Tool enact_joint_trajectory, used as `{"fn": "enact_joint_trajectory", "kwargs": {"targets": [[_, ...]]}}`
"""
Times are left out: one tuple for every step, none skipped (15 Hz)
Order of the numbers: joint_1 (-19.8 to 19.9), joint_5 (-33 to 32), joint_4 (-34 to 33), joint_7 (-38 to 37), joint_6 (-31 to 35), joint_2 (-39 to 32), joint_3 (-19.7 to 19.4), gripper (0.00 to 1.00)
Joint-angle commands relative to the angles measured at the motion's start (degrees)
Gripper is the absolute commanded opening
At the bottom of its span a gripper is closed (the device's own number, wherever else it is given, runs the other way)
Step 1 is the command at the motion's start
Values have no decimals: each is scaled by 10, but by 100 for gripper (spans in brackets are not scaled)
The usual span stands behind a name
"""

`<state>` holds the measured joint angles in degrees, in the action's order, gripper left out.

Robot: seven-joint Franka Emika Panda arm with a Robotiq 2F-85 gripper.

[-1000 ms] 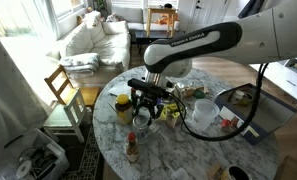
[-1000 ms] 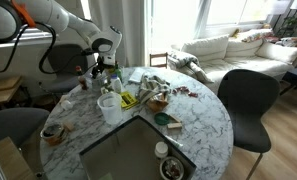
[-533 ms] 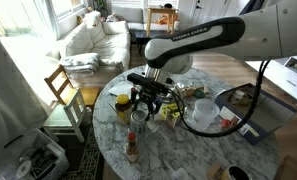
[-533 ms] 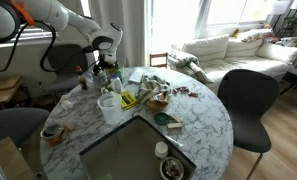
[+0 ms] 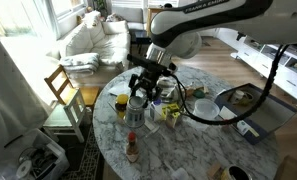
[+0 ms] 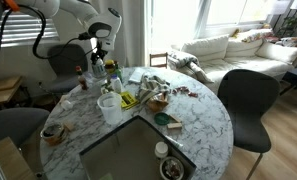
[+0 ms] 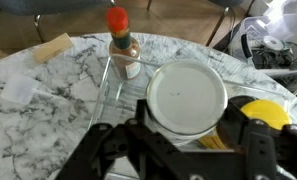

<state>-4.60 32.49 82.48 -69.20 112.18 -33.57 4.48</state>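
My gripper [image 7: 186,118] is shut on a glass jar with a white lid [image 7: 188,92]; its black fingers [image 7: 140,112] press both sides of the jar. In both exterior views the jar [image 5: 136,102] [image 6: 98,68] hangs a little above the round marble table [image 5: 193,152], near its edge. Below it in the wrist view stand a small red-capped bottle [image 7: 122,50] and, close on the right, a yellow-lidded jar [image 7: 264,112]. The same red-capped bottle [image 5: 132,147] and yellow-lidded jar [image 5: 122,104] show in an exterior view.
Food packets and a plastic tub crowd the table's middle. A grey box [image 6: 138,150] and a white cup [image 6: 108,105] lie on the table [image 6: 203,125]. A wooden chair [image 5: 60,86] and a black chair [image 6: 246,100] stand beside it.
The arm has risen and carried the white-lidded jar up off the table. The grip has not altered.
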Motion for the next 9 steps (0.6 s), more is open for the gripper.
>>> {"fn": "enact_joint_trajectory", "kwargs": {"targets": [[10,27,55,-36,-29,69,2,50],[13,34,64,-52,-43,83,1,50],[12,37,73,-67,-55,97,-1,50],[12,43,80,-77,-60,111,-2,50],[12,44,94,-86,-58,126,-6,50],[11,46,102,-95,-59,141,-7,50],[8,35,116,-112,-60,155,-12,50],[1,10,130,-149,-56,169,-22,50],[0,-4,144,-176,-61,181,-26,50]]}}
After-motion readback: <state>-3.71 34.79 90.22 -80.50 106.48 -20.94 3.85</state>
